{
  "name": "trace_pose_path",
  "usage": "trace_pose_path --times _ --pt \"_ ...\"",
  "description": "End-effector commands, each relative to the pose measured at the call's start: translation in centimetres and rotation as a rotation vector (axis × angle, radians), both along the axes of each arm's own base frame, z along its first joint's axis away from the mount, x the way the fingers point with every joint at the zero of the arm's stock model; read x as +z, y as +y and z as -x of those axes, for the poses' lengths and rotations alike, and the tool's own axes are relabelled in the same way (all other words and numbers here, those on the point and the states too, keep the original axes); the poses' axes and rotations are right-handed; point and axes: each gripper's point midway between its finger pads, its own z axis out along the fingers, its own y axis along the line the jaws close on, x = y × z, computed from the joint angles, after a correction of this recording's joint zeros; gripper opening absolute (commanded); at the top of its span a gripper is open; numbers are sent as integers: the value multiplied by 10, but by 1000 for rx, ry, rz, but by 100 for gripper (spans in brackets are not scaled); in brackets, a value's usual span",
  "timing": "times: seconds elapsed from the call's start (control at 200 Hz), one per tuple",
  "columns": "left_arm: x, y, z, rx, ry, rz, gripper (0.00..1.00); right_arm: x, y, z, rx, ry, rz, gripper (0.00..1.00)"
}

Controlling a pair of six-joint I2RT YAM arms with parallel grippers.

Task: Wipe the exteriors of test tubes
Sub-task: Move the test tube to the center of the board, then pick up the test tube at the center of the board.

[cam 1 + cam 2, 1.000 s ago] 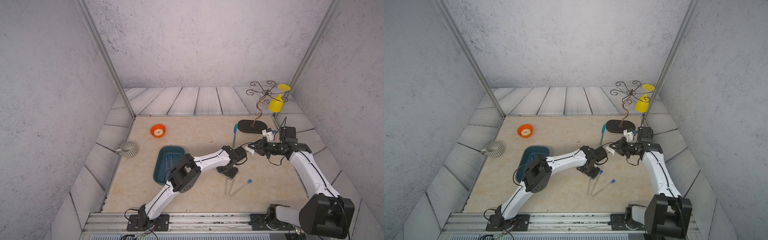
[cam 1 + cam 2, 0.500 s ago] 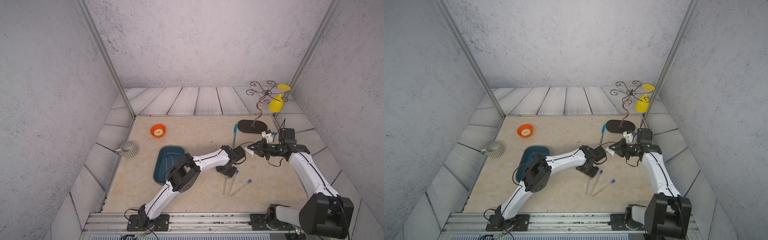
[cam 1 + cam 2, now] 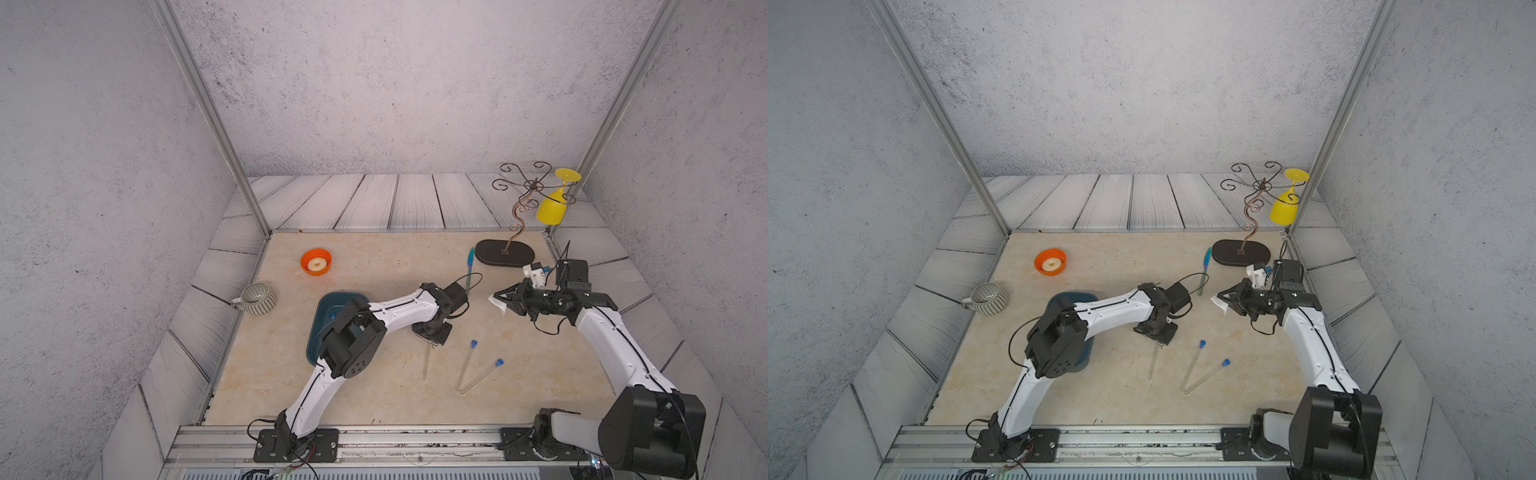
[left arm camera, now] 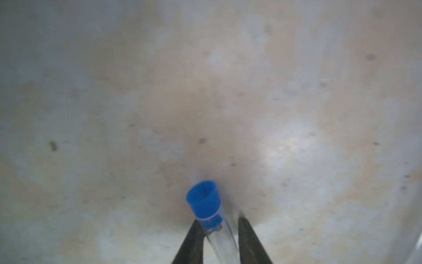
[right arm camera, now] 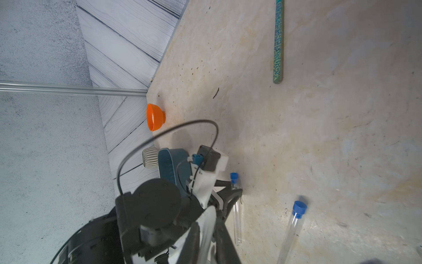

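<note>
One test tube [image 4: 213,219] lies flat on the table [image 4: 114,91] between my left fingers [image 4: 191,242]. One finger touches it, but I cannot tell if they squeeze it.

My left wrist view shows its blue cap [image 4: 203,198]. In both top views my left gripper [image 3: 431,340] hides that cap.

I count three tubes on the table. A second tube [image 3: 465,363] and a third tube [image 3: 480,376] lie near my left fingers, on my right side.

My right gripper [image 3: 500,298] pinches a white cloth [image 3: 498,302].

One teal knife [image 3: 470,266] lies past both grippers. One orange bowl [image 3: 316,262] and one striped cup [image 3: 255,297] sit well apart.
</note>
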Motion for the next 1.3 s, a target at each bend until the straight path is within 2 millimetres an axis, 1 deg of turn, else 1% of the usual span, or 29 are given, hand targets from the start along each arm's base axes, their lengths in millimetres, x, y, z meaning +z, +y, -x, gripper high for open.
trace_pose_path --times 0.0,0.06,0.16,0.235,0.315,0.46,0.656,0.736,0.786,0.876,0.961,1.041,1.156,1.206,1.296 --pt "-19 60 -15 74 10 -126 27 4 -1 -4 -16 -27 -8 16" --pt "-17 70 -21 93 11 -109 27 5 -1 -7 -19 -31 -12 16" --pt "-18 83 -24 141 43 -81 26 6 0 -13 -22 -31 -24 16" --pt "-19 89 -25 204 77 -31 26 6 2 -18 -19 -30 -27 16" --pt "-19 93 -27 269 103 4 26 1 7 -21 -6 -11 -31 16" --pt "-19 97 -28 337 124 -23 34 -8 21 -22 44 8 -10 16" --pt "-25 102 -31 417 110 -49 51 -13 26 -22 69 13 5 16" --pt "-25 105 -31 453 108 -66 52 -15 26 -21 73 13 9 16" --pt "-27 108 -30 475 110 -80 47 -15 26 -20 75 14 9 16" --pt "-31 107 -28 496 122 -77 32 -18 26 -19 77 16 6 16" --pt "-35 103 -26 484 139 -64 22 -19 27 -18 81 18 2 16" --pt "-35 99 -28 470 139 -59 20 -21 28 -18 85 18 1 16" --pt "-30 97 -31 457 126 -50 19 -22 32 -16 100 21 -5 16" --pt "-24 94 -33 448 120 -31 18 -23 36 -16 114 24 -8 16" --pt "-11 87 -37 432 112 8 18 -26 48 -12 165 36 -16 16"
